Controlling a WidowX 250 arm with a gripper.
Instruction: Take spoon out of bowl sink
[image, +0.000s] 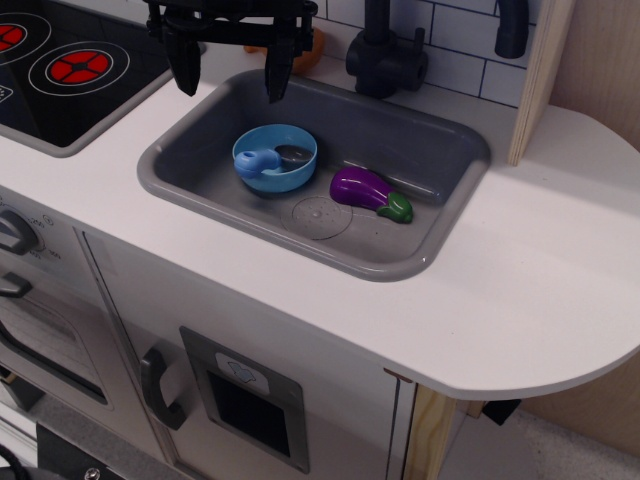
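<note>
The small toy spoon (266, 160), with a grey metallic scoop and a short light-blue handle, lies inside the small round light-blue plastic bowl (300, 171). The scoop rests toward the right side of the bowl interior; the rounded handle end projects over the left rim. The bowl stands on the floor of the grey rectangular toy sink (440, 150), in the left half of the basin, slightly left of frame centre.

Just right of the bowl, apart from it, a purple plastic eggplant with a green stem (367, 191) lies on the sink floor. A round drain imprint (321, 216) sits below and between the two items. The sink is set in a white counter (540, 260); a black stovetop with red burners (60, 70) occupies the upper left of the frame, and a black faucet (383, 55) stands behind the basin.

The black gripper (228, 70) hangs at the upper left of the frame, above the rear edge of the sink, fingers spread apart and empty, well clear of the spoon.

Task status: no step is completed. Remaining, by judgement: descend over the bowl, close on the spoon handle, lift it out, and place it outside the bowl.
</note>
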